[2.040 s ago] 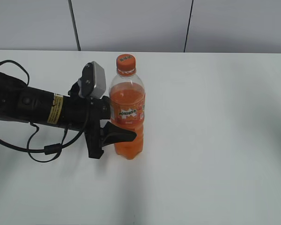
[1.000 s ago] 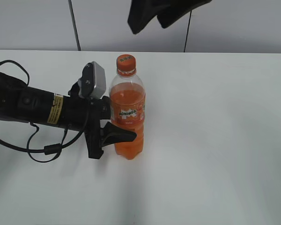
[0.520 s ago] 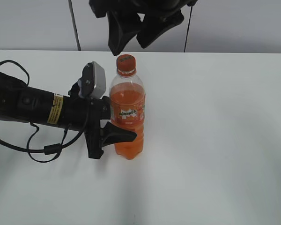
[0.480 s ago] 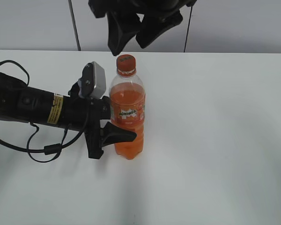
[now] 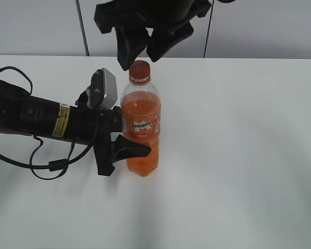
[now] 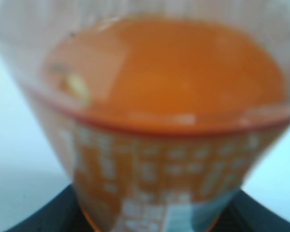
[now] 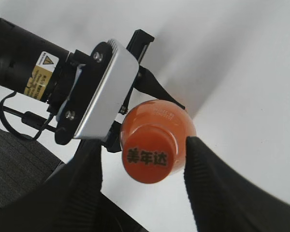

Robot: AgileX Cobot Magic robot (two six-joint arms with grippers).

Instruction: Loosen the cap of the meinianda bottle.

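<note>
Lowered, right pincer (image 5: 143,49) straddles cap (image 5: 140,69); meinianda bottle (image 5: 141,127) upright, cap-up.

The left arm lies low across the table from the left edge, its wrist level, and the left gripper (image 5: 128,148) is clamped around the lower body of the meinianda bottle (image 5: 141,127), one dark finger wrapping its front. The right gripper (image 5: 143,46) hangs from above with its wrist pointing down, jaws spread wide, its fingers (image 7: 206,183) flanking the cap (image 7: 147,157) without touching it.
</note>
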